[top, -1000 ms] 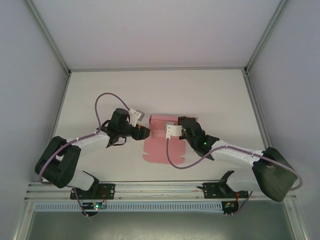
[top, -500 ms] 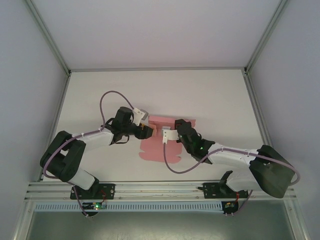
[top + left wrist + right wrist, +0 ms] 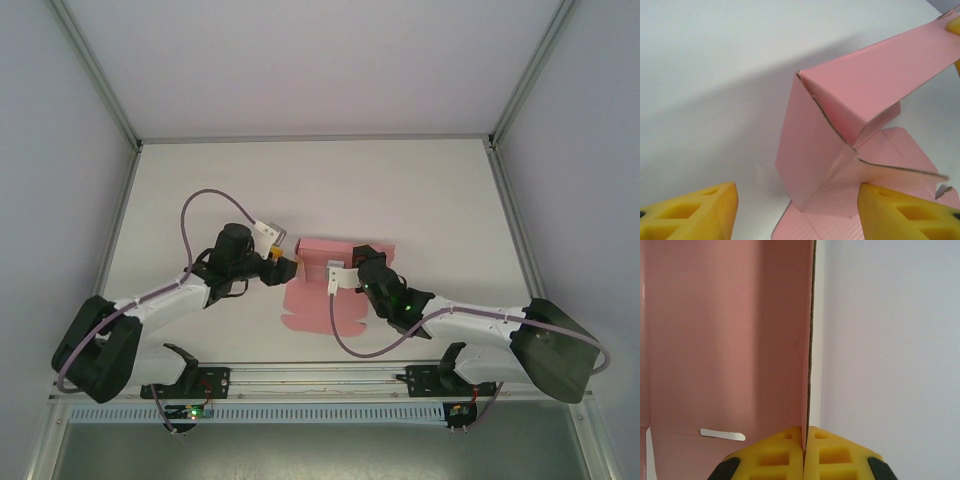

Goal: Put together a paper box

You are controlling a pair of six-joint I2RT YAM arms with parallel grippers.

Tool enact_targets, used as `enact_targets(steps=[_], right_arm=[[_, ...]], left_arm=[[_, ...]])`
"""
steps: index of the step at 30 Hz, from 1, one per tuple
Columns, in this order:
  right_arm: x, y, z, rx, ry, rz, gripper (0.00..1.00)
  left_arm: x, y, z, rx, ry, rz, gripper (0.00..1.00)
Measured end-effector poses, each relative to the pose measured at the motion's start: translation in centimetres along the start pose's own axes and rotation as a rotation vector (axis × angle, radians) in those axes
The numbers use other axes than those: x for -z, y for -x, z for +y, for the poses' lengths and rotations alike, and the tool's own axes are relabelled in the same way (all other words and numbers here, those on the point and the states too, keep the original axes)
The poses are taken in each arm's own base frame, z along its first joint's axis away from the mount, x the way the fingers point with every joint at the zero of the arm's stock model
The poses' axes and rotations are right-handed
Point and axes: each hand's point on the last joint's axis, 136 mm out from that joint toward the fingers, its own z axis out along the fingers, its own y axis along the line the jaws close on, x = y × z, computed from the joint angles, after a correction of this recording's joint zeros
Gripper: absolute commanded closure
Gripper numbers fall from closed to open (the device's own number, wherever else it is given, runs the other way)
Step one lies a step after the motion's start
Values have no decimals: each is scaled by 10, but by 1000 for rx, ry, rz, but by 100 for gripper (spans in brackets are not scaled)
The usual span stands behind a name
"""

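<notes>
The paper box point(image 3: 310, 300) lies half-formed in the middle of the white table point(image 3: 200, 190), between the two arms, with its far wall raised and the near panels flat. The right gripper point(image 3: 804, 450) is clamped tight on the thin edge of a standing pink panel, its yellow pads meeting on either side of the card. The left gripper point(image 3: 800, 215) has its jaws moderately wide with nothing between them, and it faces the box's left end. There a folded corner stands up and a loose flap reaches out just above the right-hand fingertip point(image 3: 910, 210). The step in hand looks like closing that left end. To do it well, the right gripper should probably keep its pinch steady and upright so the wall does not flop. The left one should likely come in low and square, gather the loose flap along its crease, and press it inward against the standing corner rather than pushing the whole sheet sideways. Thin card buckles easily, so a slow, flat push near the fold seems safer than a jab at the free edge. Compared with a second ago, the left arm has swung its elbow out to the left and nearer. Its gripper has drawn back slightly from the box edge after coming closer half a second ago. The right wrist has shifted a little nearer, the box has barely moved, and the right pinch is unchanged.
</notes>
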Motion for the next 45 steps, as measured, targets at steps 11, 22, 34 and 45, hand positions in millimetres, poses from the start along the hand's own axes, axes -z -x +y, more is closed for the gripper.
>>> enact_targets(steps=[11, 22, 34, 45], right_arm=[[-3, 3, -11, 54, -67, -1, 100], [-3, -4, 9, 18, -37, 1, 100], [-7, -12, 23, -58, 16, 39, 100], [-5, -25, 5, -151, 10, 30, 100]], left_arm=[[8, 0, -2, -41, 11, -30, 41], [-19, -14, 16, 4, 36, 62, 43], [-53, -15, 27, 24, 54, 105, 45], [-26, -4, 11, -9, 54, 23, 33]])
